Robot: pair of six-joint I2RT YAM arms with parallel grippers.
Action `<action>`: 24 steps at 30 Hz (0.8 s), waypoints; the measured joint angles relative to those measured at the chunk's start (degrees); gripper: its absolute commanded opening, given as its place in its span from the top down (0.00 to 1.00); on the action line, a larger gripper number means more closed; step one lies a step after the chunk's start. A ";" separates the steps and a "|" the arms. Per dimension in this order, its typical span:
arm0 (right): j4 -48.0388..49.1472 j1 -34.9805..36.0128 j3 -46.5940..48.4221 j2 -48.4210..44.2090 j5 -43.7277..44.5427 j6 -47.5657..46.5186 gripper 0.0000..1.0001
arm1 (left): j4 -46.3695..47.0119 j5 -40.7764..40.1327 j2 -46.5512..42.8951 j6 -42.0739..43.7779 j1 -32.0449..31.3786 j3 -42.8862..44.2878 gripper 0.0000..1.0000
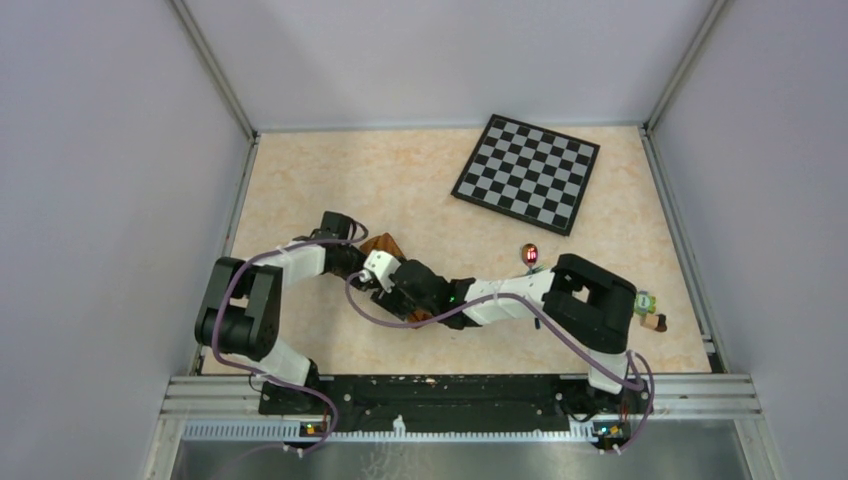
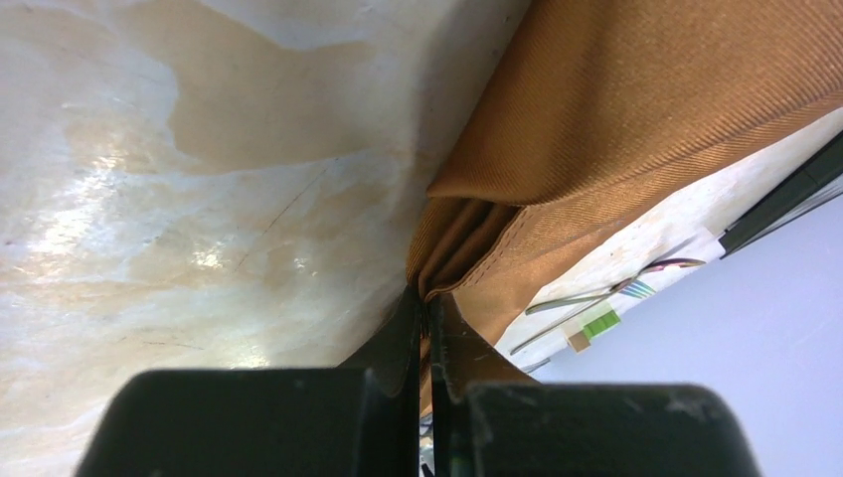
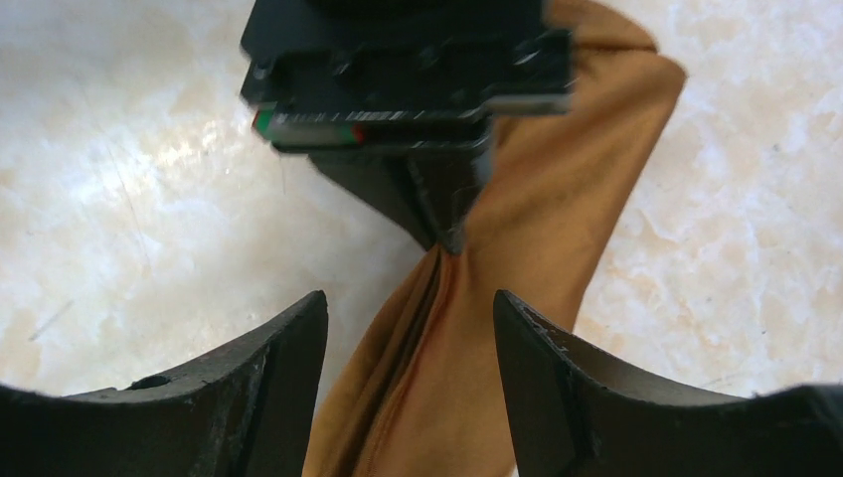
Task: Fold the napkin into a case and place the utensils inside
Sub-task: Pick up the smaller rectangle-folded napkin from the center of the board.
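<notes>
Pinching a gathered fold of the napkin point(image 2: 636, 109), the left jaws are pressed together on the cloth near the middle of the table point(image 1: 330, 180), a little toward its near edge. The right jaws stand spread on either side of the same bunched strip and appear to touch nothing. We judge the main risk to be the shape. The cloth is roped and creased rather than flat, so a pull from this single pinch would likely drag several layers together and leave a twist where we need neat folds. If the right jaws close where they are, we expect them to catch more than one layer and lock that twist in. The two wrists are crowded close together, so a small misjudged move could knock one against the other and tug the fold loose. The utensils point(image 2: 614, 290) lie to the right of the table's middle, the spoon point(image 1: 529, 253) just beside the right arm point(image 1: 510, 295), and a sweep of that arm could shove them away
</notes>
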 measured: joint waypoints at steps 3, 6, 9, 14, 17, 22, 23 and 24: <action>-0.15 1.86 0.04 2.23 2.51 -1.22 0.40 | -0.42 1.33 -0.02 -0.02 0.74 -0.04 1.00; -0.48 3.23 0.48 4.20 6.05 -1.22 0.43 | -0.96 1.90 -0.35 -0.04 1.49 -0.20 1.00; -0.87 3.82 1.88 5.88 10.14 -0.90 0.45 | -1.44 2.27 -1.07 -0.09 1.86 -0.39 1.00; -0.87 3.96 4.04 7.98 15.52 -0.20 0.52 | -1.62 3.04 -1.27 -0.13 2.51 -0.74 1.00; -0.79 4.11 4.20 8.31 17.00 -0.17 0.66 | -1.81 3.37 -1.29 -0.17 3.02 -1.14 1.00; -0.20 4.50 4.48 8.50 18.49 -0.17 1.00 | -1.88 4.04 -2.78 -0.31 3.78 -1.60 0.95; -0.15 4.55 4.61 8.50 18.58 0.09 1.00 | -1.90 4.00 -3.48 -0.22 3.96 -1.75 0.85; -0.17 4.55 4.85 8.50 18.51 0.37 1.00 | -1.90 3.96 -4.00 -0.11 4.15 -1.86 0.64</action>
